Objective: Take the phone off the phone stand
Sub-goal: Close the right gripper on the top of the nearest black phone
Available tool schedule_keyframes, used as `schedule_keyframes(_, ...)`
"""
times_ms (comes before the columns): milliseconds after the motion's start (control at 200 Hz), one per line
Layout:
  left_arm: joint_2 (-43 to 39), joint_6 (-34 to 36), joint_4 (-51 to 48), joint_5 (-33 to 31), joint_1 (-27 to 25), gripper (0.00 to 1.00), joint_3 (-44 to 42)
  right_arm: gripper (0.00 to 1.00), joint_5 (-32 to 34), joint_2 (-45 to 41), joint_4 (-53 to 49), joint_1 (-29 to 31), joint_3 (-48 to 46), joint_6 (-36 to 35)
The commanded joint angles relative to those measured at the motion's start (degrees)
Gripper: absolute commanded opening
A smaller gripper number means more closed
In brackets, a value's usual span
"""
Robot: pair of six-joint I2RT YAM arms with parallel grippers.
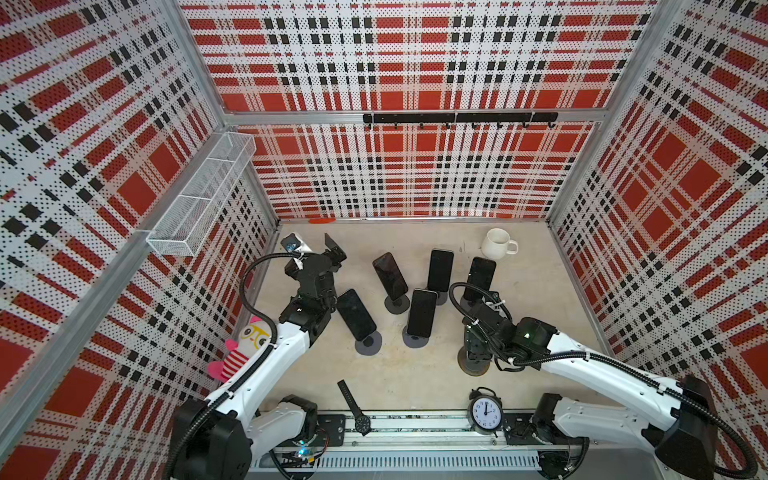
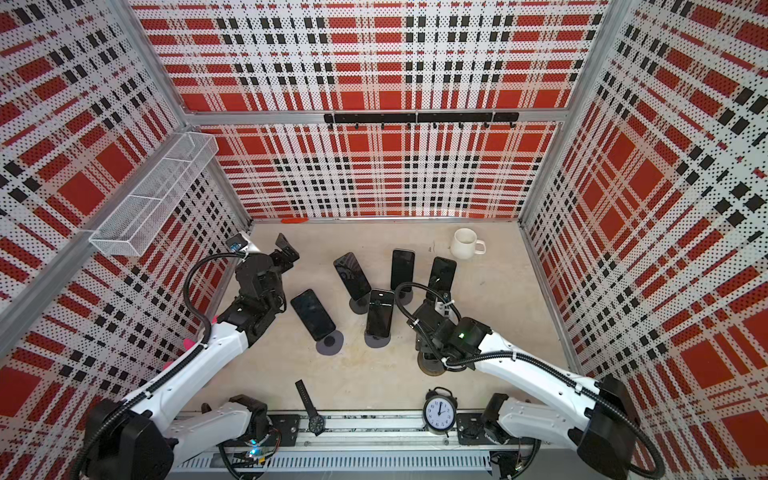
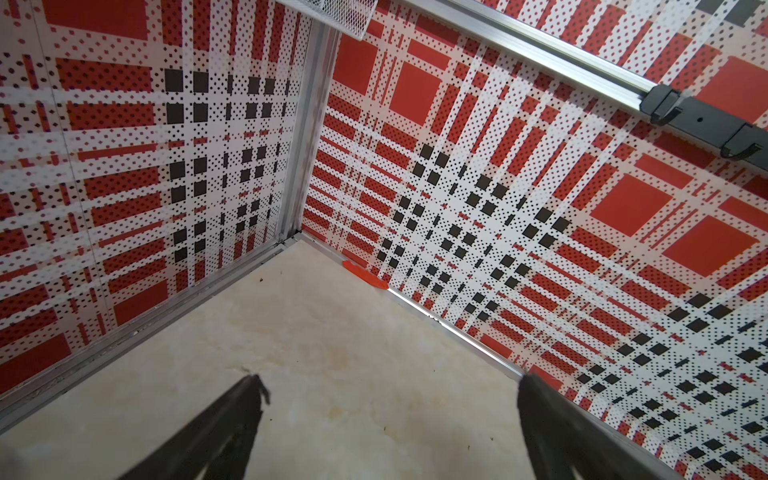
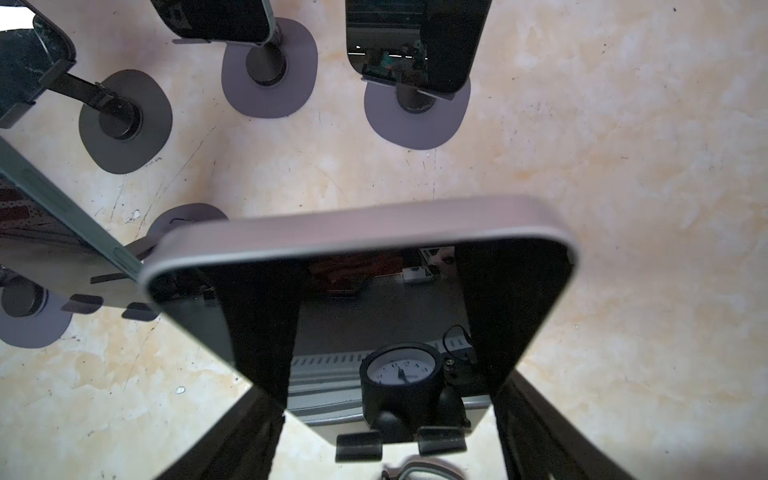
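Two poses: left gripper [image 3: 390, 378] wide, facing corner [image 3: 291, 239]; right gripper [image 4: 388, 415] down astride phone [image 4: 357, 232], grip unclear

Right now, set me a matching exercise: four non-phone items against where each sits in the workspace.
Items:
1. white mug
2. alarm clock
3. wristwatch
4. plush toy

Places, as seen in a top view:
A. front edge, left of centre
B. left side, by the wall
C. back, towards the right
D. front edge, right of centre

Pairs: 1-C, 2-D, 3-A, 4-B
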Motion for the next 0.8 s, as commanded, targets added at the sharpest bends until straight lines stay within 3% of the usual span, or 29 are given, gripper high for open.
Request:
schedule_keyframes(0, -0.9, 0.3, 1.3, 0.6, 0.3, 0.98, -0.4, 0.78, 1.6, 0.7, -0.9, 0.7, 0.8, 2.0)
schedule_keyframes(251, -0.8, 0.3, 1.4, 1.0, 0.7, 0.98, -0.5, 0.72, 2.0, 0.6, -0.9, 0.9, 0.6, 2.4)
schedule_keyframes(792, -1.4, -0.3, 2.2, 2.1, 1.2, 0.98, -1.4, 0.72, 6.2, -4.8, -4.7, 1.1, 3.1, 4.5)
